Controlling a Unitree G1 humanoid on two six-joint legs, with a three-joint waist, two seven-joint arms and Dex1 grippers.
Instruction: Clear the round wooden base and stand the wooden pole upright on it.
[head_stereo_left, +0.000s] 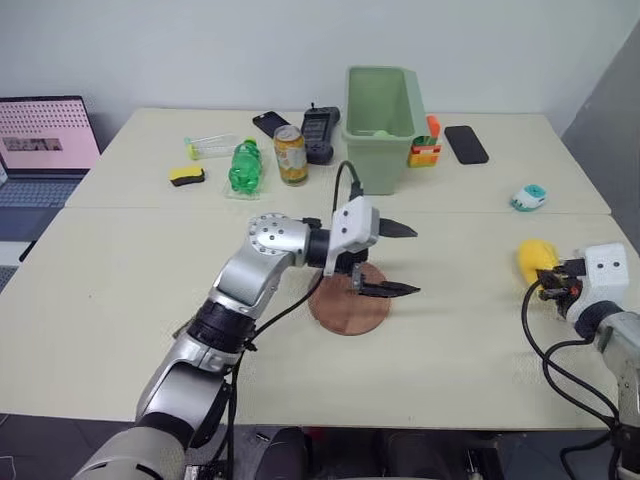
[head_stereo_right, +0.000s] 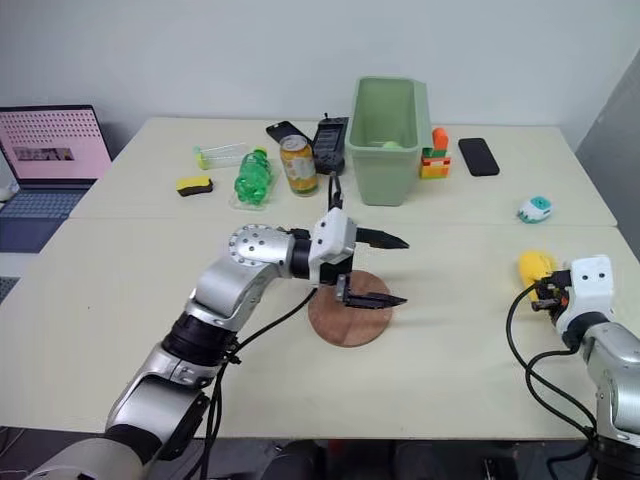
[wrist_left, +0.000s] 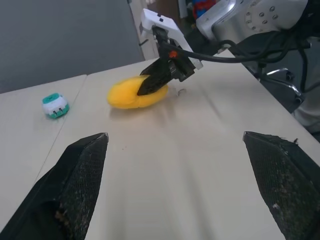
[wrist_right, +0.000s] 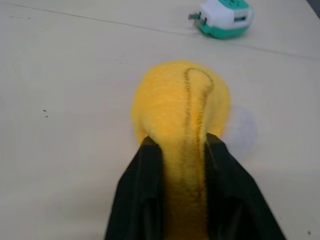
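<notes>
I have the right gripper (wrist_right: 177, 165) out at the right side of the table, its 2 black fingers clamped on a yellow plush toy (wrist_right: 181, 107) that rests on the tabletop, well apart from the round wooden base (head_stereo_right: 349, 318). A small teal-and-white gadget (head_stereo_left: 528, 197) sits further back on that side.

My left gripper (head_stereo_left: 392, 259) hangs over the base with its fingers spread wide and nothing between them, pointing toward the right side of the table. The base lies flat near the middle of the near table (head_stereo_left: 120, 300). What I can see of its top looks bare, though the left gripper covers part of it, so I judge the clearing step done or nearly so: the toy is off the disc but not yet let go.

What is left, as I read it, is the main part. The wooden pole is nowhere among the things I can pick out here, so it has yet to be found, gripped and stood on the disc.

At the back stand a green bin (head_stereo_left: 381, 112), a yellow drinks can (head_stereo_left: 291, 154), a green bottle (head_stereo_left: 244, 165), 2 phones (head_stereo_left: 466, 144) and a black handset. A laptop (head_stereo_left: 47, 150) sits at the far left with a pink screen. The can carries a label, but I cannot read any writing on it or on the screen.
</notes>
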